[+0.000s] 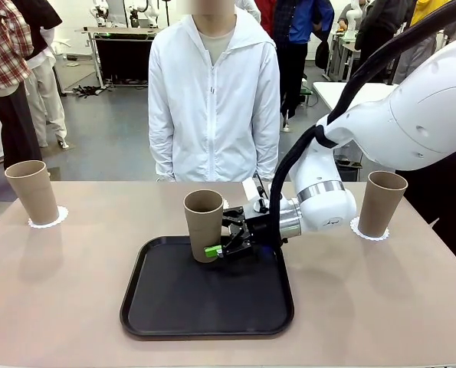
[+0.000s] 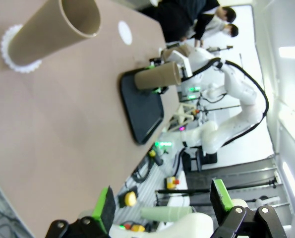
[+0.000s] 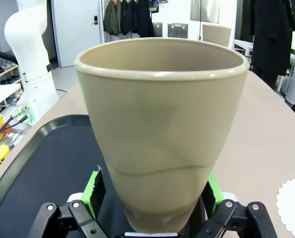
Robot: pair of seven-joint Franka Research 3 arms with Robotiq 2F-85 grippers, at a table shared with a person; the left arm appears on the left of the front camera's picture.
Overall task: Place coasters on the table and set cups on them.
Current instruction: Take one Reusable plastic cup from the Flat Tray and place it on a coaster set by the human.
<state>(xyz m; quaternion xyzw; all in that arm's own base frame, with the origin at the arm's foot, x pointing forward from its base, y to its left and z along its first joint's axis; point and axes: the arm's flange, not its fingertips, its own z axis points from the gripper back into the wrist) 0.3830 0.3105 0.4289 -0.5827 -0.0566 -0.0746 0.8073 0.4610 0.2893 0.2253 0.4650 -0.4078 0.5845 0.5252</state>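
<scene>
Black tray [image 1: 174,307]: rounded-square, shallow rim, lying at the middle of the table [image 1: 74,307] toward the near edge. It carries one cup, the middle cup [image 1: 204,225], upright at the tray's far side; the rest of its floor is bare.

Middle cup: tan, tapered, nothing visible inside in the right wrist view [image 3: 162,124].

Right end effector [image 1: 226,244]: reaching in from the right, low over the tray, jaws spread wide with one green pad [image 3: 93,191] on either side of the cup's lower part. Whether the pads touch the wall I cannot tell.

Left cup [image 1: 31,192]: upright on a white coaster [image 1: 57,221], near the table's far left corner.

Right cup [image 1: 382,203]: upright on its own coaster [image 1: 358,228], by the far right edge.

Spare coaster [image 2: 125,32]: lying alone on the table in the left wrist view, nothing on it.

Left end effector [image 2: 162,208]: jaws standing apart, nothing between them, off the table's side.

Open room: wide bare tabletop on both sides of the tray. A person [image 1: 214,100] in a white jacket stands at the far edge.
</scene>
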